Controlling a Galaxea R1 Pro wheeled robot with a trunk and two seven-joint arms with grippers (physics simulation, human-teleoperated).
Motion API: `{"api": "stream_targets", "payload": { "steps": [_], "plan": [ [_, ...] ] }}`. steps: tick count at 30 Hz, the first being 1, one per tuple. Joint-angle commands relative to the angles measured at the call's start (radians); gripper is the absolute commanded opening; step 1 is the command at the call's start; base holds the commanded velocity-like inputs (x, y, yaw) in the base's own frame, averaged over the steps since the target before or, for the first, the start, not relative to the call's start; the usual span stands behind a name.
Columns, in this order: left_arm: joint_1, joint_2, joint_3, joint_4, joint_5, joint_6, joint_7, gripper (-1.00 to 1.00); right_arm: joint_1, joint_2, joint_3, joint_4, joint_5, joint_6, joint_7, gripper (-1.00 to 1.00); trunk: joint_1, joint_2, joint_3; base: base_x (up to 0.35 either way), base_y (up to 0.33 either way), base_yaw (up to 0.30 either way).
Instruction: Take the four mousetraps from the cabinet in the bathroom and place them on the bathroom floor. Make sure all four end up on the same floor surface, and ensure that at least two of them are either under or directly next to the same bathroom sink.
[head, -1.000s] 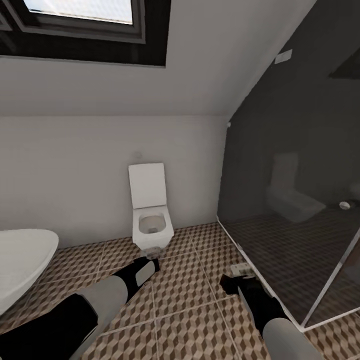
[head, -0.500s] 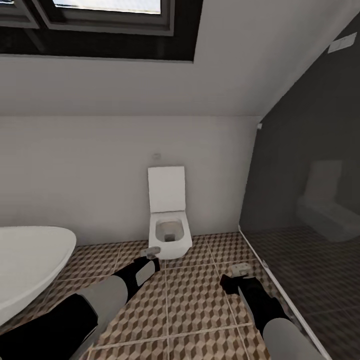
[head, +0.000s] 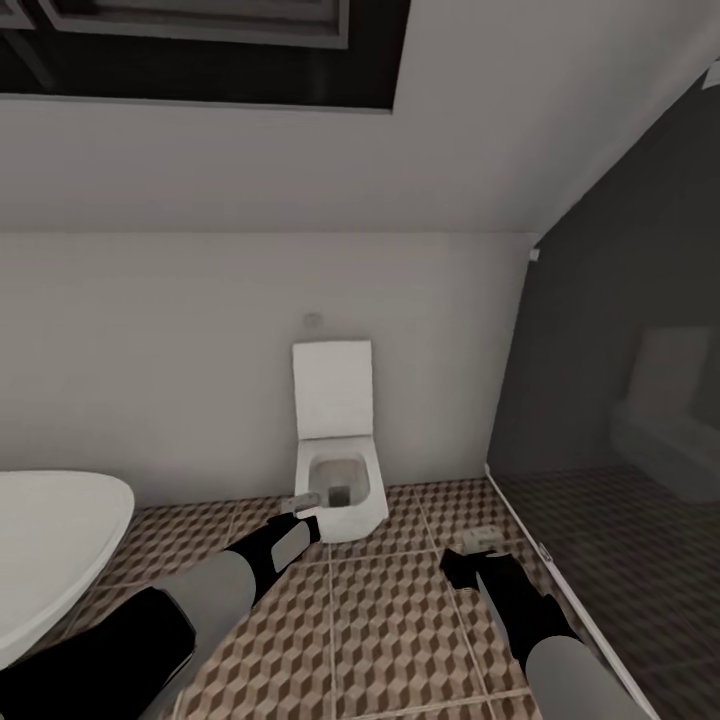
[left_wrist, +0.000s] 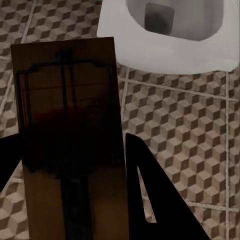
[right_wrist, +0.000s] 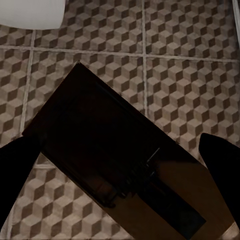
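Grippers each grasp a mousetrap: left gripper (head: 305, 497), right gripper (head: 480, 540). Carrying step; next I judge, find the bathroom sink left of the toilet (head: 337, 470).

Both arms reach forward and down from the lower edge of the head view, each with a grey forearm running into a black wrist. The left gripper (head: 303, 502) points ahead and a little toward the right, its dark fingers (left_wrist: 150, 200) closed on either side of a mousetrap (left_wrist: 67, 130) that stands lengthwise between them. The right gripper (head: 478, 545) angles inward toward the left, its black fingers (right_wrist: 220, 165) set on opposite sides of a second mousetrap (right_wrist: 115, 160), which sits askew in the grip.
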Motion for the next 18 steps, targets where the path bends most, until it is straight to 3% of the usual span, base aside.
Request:
{"api": "stream_targets", "payload": {
  "steps": [1, 18],
  "plan": [
    [-0.001, 0.000, -0.005, -0.001, -0.002, 0.006, 0.005, -1.00, 0.000, 0.001, -0.008, -0.002, 0.011, 0.004, 0.009, -1.00, 0.001, -0.001, -0.001, 0.316, 0.000, 0.000],
    [-0.001, 0.000, -0.004, 0.002, 0.002, 0.005, 0.005, -1.00, 0.000, 0.001, -0.008, -0.002, 0.010, 0.005, 0.009, -1.00, 0.001, -0.001, -0.001, 0.316, 0.000, 0.000]
  ]
}}
